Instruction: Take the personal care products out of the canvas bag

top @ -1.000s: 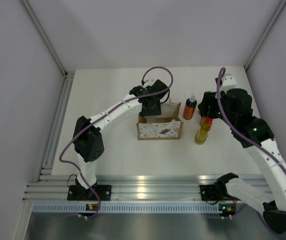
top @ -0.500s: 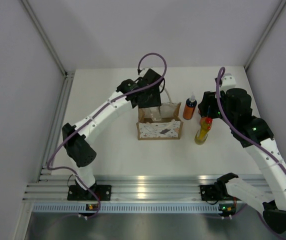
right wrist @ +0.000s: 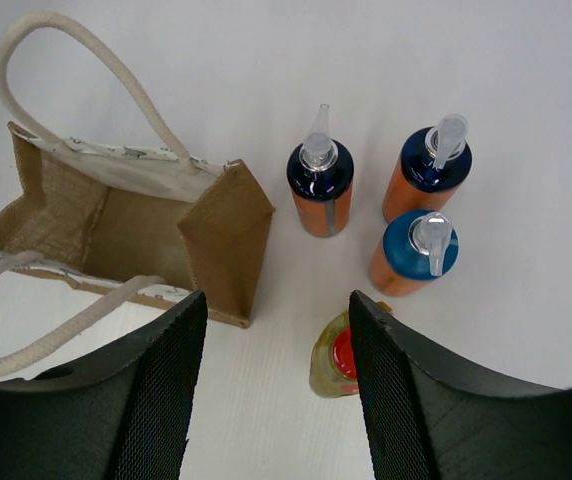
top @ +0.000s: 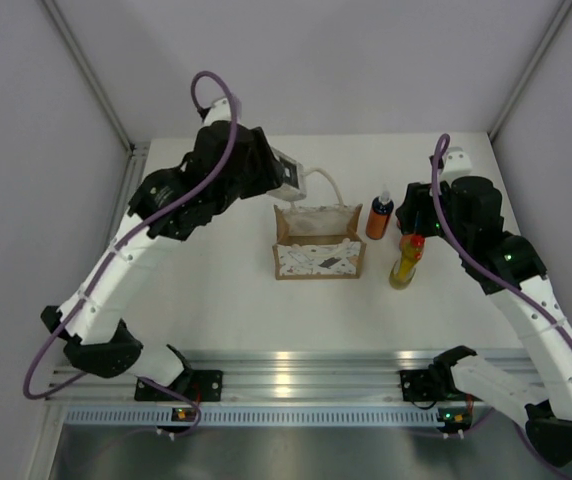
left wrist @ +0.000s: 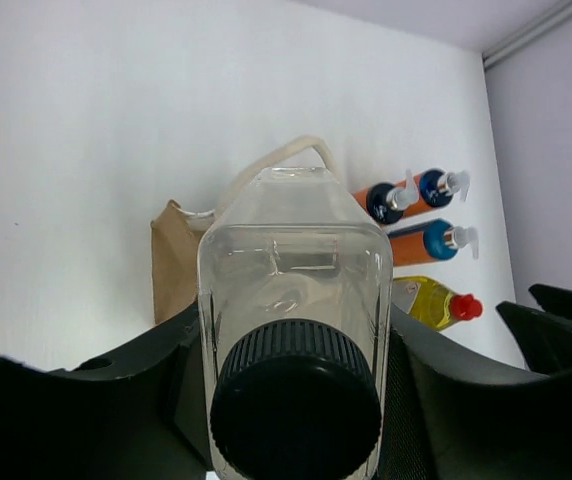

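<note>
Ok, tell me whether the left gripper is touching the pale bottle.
Touching. Left wrist view: fingers of the left gripper press both sides of the pale bottle.

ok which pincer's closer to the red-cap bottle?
Right. The right pincer sits open almost directly over the red-cap bottle; the left pincer, gripping a pale bottle, is across the bag from it.

Four bottles (right wrist: 416,255) stand beside the canvas bag (right wrist: 216,240).
</note>
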{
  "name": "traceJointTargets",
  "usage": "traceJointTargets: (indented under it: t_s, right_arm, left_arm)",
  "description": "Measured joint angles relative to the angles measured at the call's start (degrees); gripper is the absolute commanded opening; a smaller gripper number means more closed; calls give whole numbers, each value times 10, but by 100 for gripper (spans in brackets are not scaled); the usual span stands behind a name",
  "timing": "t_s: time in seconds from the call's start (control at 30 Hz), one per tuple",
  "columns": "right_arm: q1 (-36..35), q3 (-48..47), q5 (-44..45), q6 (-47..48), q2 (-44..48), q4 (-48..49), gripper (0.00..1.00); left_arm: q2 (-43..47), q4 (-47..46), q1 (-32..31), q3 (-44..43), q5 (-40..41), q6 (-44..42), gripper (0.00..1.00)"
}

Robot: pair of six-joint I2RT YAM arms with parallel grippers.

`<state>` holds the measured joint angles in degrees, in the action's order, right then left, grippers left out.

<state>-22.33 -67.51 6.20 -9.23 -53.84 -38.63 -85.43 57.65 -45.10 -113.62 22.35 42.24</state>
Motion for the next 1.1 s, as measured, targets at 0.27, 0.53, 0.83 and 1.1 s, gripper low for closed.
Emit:
traceJointTargets:
  t_s: [0.27, 0.53, 0.83, 1.1]
  right_arm:
    - [0, 0, -1, -9, -3, 0, 57]
    - [0, -29, 0, -9, -4, -1, 61]
    - [0, -85, 11, -17, 4, -27, 85]
    - [0, -163, 50, -9, 33, -73, 99]
  left_arm:
    - [101, 3, 0, 10, 135, -5, 0]
    - [111, 24, 53, 73, 196, -8, 0]
    - [90, 27, 215, 264, 109, -9, 0]
    - [99, -32, 240, 414, 42, -20, 0]
